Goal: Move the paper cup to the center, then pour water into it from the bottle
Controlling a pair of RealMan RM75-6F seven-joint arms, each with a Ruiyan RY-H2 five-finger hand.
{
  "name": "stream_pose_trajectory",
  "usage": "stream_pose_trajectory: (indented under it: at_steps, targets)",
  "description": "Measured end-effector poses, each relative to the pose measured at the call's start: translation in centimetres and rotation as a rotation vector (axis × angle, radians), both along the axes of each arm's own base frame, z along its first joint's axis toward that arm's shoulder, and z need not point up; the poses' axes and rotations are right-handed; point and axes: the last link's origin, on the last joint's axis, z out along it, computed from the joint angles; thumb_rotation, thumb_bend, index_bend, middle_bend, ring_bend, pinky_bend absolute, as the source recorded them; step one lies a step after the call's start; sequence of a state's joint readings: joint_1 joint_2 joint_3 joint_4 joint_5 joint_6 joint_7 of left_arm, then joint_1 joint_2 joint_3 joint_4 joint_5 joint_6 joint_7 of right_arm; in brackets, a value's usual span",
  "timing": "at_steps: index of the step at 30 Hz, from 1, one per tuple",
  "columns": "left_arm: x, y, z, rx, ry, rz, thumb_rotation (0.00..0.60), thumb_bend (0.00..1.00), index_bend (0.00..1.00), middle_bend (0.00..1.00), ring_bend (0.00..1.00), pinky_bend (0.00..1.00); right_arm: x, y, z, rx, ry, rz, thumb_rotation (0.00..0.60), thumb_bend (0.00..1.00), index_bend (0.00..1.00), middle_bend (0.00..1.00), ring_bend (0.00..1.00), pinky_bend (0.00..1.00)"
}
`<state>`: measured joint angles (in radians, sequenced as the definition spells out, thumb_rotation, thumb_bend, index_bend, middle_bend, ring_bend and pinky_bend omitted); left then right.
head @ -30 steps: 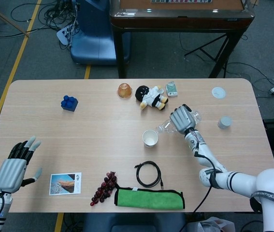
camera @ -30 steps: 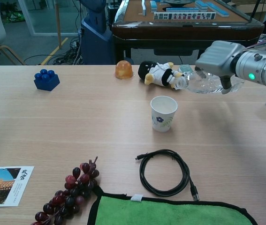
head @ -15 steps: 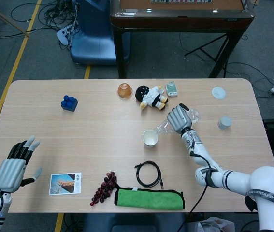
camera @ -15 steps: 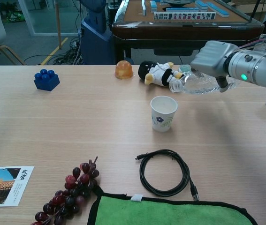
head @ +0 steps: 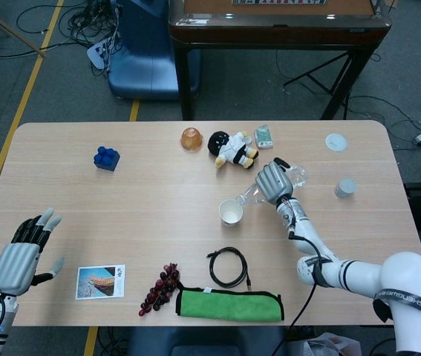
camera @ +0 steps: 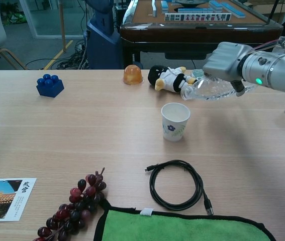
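Since the earlier frame the right hand (camera: 226,57), gripping the tilted bottle (camera: 210,89), has carried its neck leftward toward the paper cup (camera: 175,121) at frame centre. Cup placement looks done; pouring remains. The left hand (head: 18,256) rests spread, lower left.

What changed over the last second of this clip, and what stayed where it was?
The right hand, gripping the clear plastic water bottle, carried it leftward toward the white paper cup; the bottle's mouth now sits above and just right of the cup's rim, tipped slightly down. No water is visibly pouring. The cup, the open left hand and the other table items stayed put.
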<state>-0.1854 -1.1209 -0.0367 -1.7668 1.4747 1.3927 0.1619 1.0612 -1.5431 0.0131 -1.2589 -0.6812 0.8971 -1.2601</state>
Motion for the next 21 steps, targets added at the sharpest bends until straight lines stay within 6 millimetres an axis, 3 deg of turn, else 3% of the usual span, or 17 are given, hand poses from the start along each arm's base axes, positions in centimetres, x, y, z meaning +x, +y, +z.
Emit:
stream_pose_trajectory:
  at_steps: [21]
  targets:
    - [0.02, -0.02, 0.03, 0.0, 0.005, 0.006, 0.6, 0.32, 0.06, 0.0, 0.0, 0.05, 0.14, -0.15, -0.39, -0.005, 0.094, 0.032, 0.6, 0.18, 0.62, 0.61, 0.48, 0.5]
